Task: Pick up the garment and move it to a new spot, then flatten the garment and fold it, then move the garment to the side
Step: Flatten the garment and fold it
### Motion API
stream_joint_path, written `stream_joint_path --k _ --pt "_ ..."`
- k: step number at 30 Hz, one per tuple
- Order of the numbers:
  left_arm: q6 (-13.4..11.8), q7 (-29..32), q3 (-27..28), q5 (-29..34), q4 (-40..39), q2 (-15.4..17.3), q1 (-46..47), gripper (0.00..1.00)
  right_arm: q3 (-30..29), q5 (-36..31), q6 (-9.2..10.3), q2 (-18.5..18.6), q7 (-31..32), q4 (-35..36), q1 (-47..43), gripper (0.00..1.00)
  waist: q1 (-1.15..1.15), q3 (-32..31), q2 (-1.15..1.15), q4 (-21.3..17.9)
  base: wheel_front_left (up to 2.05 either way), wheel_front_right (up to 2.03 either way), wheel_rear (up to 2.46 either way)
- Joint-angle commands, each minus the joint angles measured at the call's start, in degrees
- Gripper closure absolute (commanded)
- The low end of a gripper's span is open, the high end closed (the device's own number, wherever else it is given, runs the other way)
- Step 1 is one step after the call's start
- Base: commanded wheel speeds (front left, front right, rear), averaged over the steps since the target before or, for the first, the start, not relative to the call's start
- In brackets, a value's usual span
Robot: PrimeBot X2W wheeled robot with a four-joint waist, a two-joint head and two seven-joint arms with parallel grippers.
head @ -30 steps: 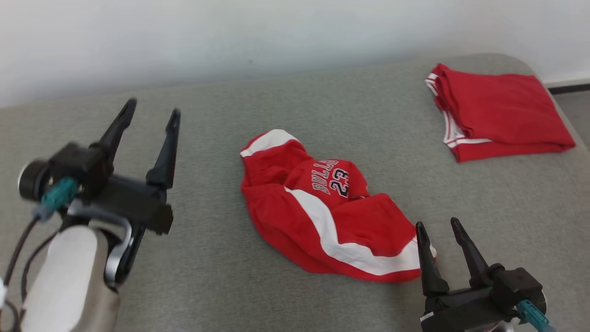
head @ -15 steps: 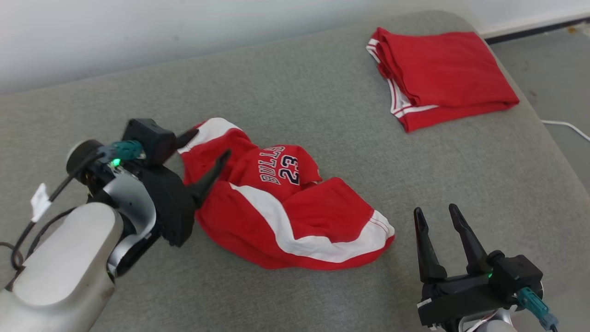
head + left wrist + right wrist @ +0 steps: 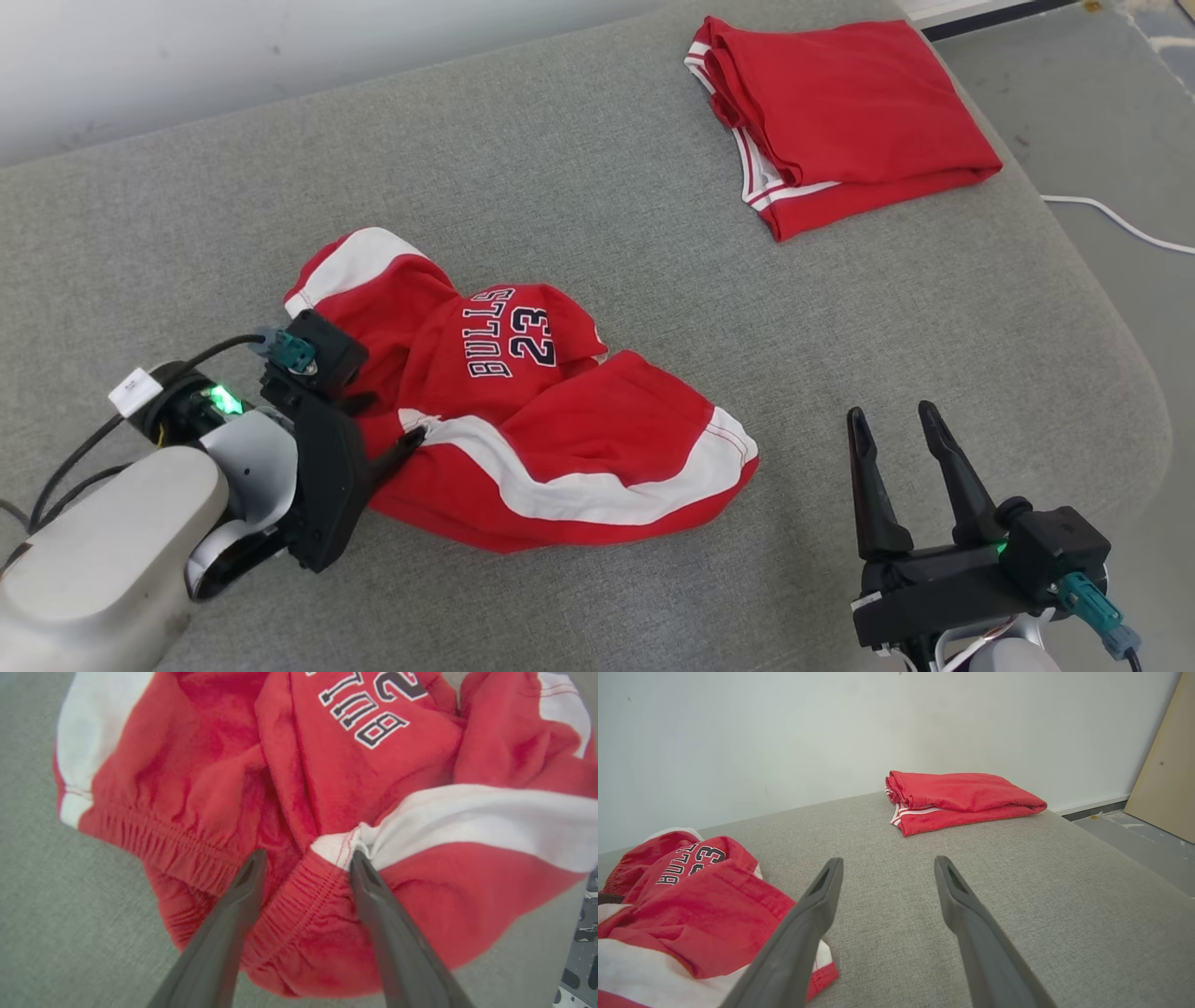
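Observation:
The garment (image 3: 523,411) is a pair of red shorts with white side stripes and "BULLS 23" lettering, lying crumpled on the grey padded surface (image 3: 653,280). My left gripper (image 3: 387,420) is at its left edge. In the left wrist view the jaws of the left gripper (image 3: 307,856) stand open, straddling a bunched fold of elastic waistband on the garment (image 3: 327,765), with both tips pressed into the cloth. My right gripper (image 3: 890,413) hovers open to the right of the garment, holding nothing. In the right wrist view the right gripper (image 3: 887,861) points over bare grey fabric, with the garment (image 3: 691,896) at the left.
A second red garment (image 3: 840,112) lies folded at the far right corner of the surface, also seen as the folded garment (image 3: 962,795). The surface's rounded edge runs down the right side, with grey floor and a white cable (image 3: 1111,219) beyond. A white wall stands behind.
The head camera has swung, shifting the whole picture. My left gripper came down from beside the garment and sank its fingers around the waistband. The right gripper moved a little sideways.

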State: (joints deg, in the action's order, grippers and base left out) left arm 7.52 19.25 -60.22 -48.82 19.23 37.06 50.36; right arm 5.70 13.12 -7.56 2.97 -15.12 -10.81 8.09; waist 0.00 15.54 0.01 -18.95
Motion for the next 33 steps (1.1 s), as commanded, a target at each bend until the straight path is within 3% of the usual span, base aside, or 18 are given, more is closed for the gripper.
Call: stream_joint_path --k 1,2,3,8,13,17,26,33 --pt "-0.12 0.88 -0.68 -1.52 0.12 0.58 0.12 0.76 -0.41 0.23 0.17 -0.13 -0.01 0.24 -0.38 0.0 0.0 -0.29 -0.01 0.28 0.0 0.0 0.0" --pt "-0.12 0.68 -1.21 -1.45 -0.39 0.86 0.46 0.96 -0.64 0.27 0.17 -0.12 -0.01 0.31 -0.54 0.0 0.0 -0.44 -0.01 0.48 0.0 0.0 0.0" --pt "-0.13 0.18 -1.37 -1.37 -0.78 1.2 0.67 1.0 -0.8 0.24 0.17 -0.13 -0.02 0.42 -0.69 0.0 0.0 -0.58 -0.01 0.69 0.0 0.0 0.0" --pt "-0.24 -2.76 -0.86 -1.64 -2.19 1.64 -0.36 1.0 -1.63 0.37 0.17 -0.12 -0.01 0.7 -1.27 0.0 0.0 -1.44 -0.01 2.33 0.0 0.0 0.0" --pt "-2.12 -7.95 0.88 -2.24 -5.37 2.35 -3.19 1.0 -2.02 0.14 0.17 -0.11 -0.01 0.84 -1.86 0.0 0.0 -2.68 -0.01 5.29 0.0 0.0 0.0" --pt "-5.65 -13.51 2.85 -2.79 -9.53 3.25 -7.38 1.0 -2.41 -0.24 0.17 -0.08 -0.02 0.96 -2.36 0.0 0.0 -3.37 -0.01 7.8 0.0 0.0 0.0" --pt "-16.49 -27.72 6.45 -4.7 -17.87 2.56 -21.61 1.0 -3.54 -0.71 0.17 -0.02 -0.02 1.02 -3.46 0.0 0.0 -3.73 -0.01 13.7 0.0 0.0 0.0" --pt "-21.14 -33.56 9.69 -6.72 -15.77 -0.11 -30.59 1.0 -3.68 -0.98 0.17 0.82 -0.02 0.68 -2.43 0.0 0.0 -3.03 -0.01 16.49 0.0 0.0 0.0"
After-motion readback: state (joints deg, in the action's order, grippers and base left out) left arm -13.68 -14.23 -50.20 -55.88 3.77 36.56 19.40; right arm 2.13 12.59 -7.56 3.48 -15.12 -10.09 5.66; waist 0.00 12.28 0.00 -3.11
